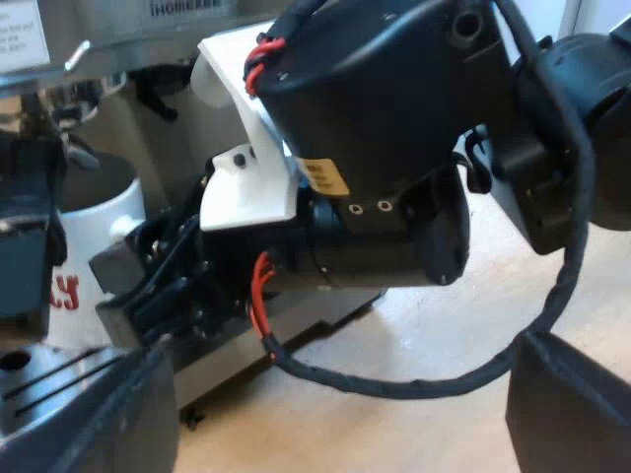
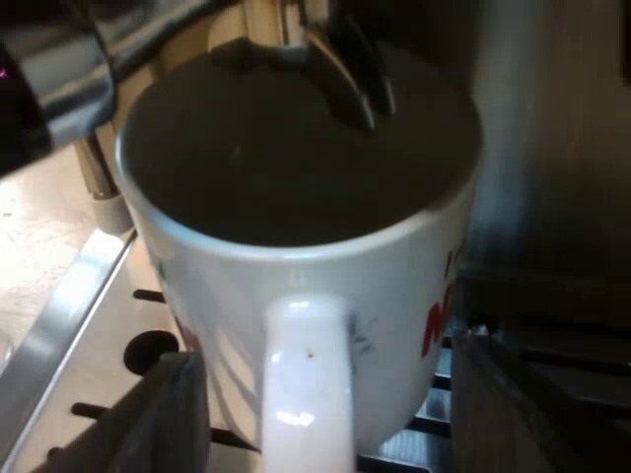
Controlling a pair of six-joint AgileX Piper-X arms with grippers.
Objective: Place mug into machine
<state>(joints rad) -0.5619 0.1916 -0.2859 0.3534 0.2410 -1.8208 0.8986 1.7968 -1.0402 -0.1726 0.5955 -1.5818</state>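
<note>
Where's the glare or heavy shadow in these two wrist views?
Right wrist view: the white ceramic mug with red lettering is near-black inside from shadow, its handle carries a glare spot, and the rim of the slotted steel drip tray reflects brightly. Left wrist view: soft, even light on the pale wooden table; the right arm's black body reads as a dark mass.

**Mug half blocked, lettering unreadable**

From the left wrist, the right arm (image 1: 375, 128) covers the handle side of the mug (image 1: 104, 222), and its red lettering (image 1: 65, 294) is chopped short. Right wrist: the mug's handle runs off the edge, and the spout (image 2: 345, 69) above has bright highlights.
</note>
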